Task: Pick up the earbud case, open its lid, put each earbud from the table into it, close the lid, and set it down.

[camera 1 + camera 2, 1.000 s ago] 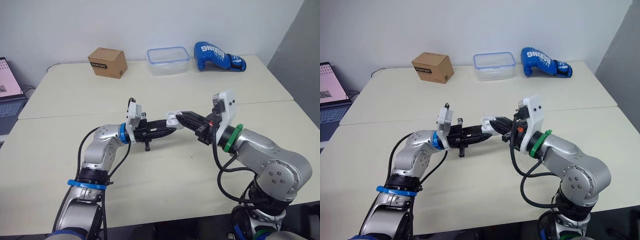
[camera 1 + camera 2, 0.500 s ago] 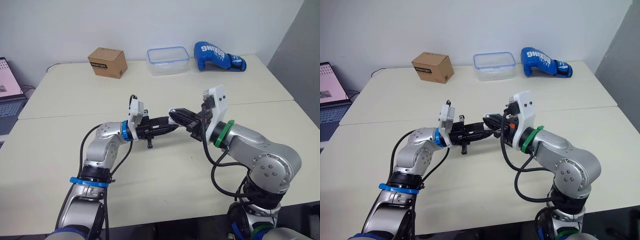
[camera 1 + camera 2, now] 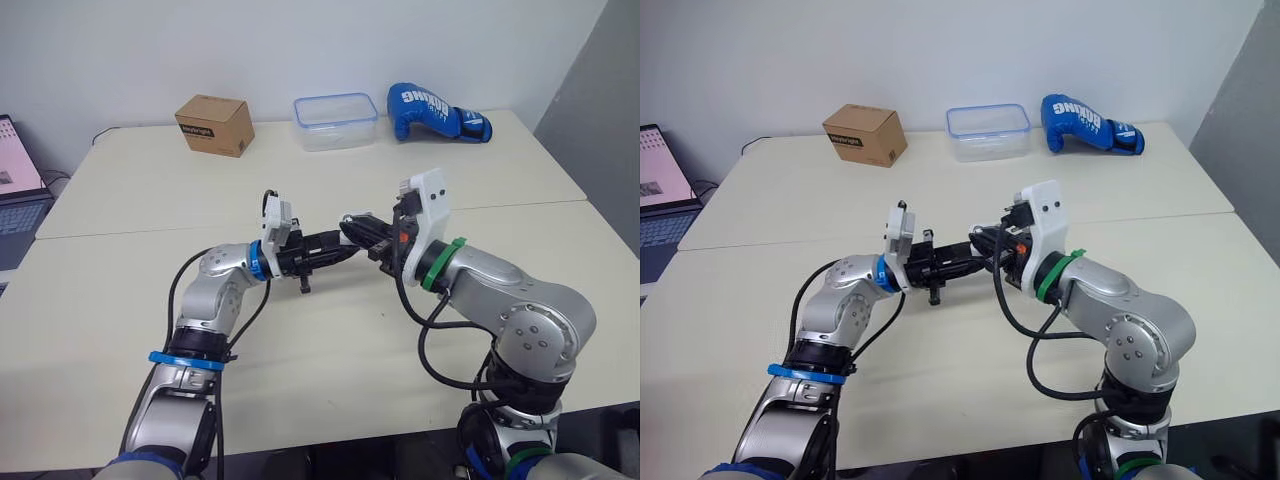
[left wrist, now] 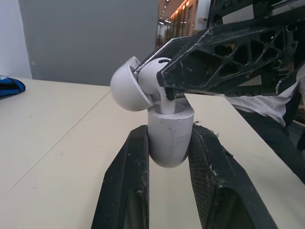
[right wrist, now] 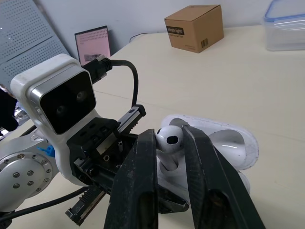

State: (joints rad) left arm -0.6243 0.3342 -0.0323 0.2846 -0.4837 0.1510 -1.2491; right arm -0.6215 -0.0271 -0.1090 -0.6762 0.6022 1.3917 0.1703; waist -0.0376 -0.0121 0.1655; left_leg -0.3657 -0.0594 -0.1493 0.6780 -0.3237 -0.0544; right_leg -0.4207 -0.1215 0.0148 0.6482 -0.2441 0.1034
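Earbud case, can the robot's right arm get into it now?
Probably yes. The lid is open, the left end effector holds the earbud case upright, and the right end effector has its earbud at the opening.

Stem of earbud hidden down in earbud case, partly behind fingers of right gripper. Case flanks covered by fingers of left gripper. Head views: case too small, lid position unreadable. Screen of laptop cut by frame edge
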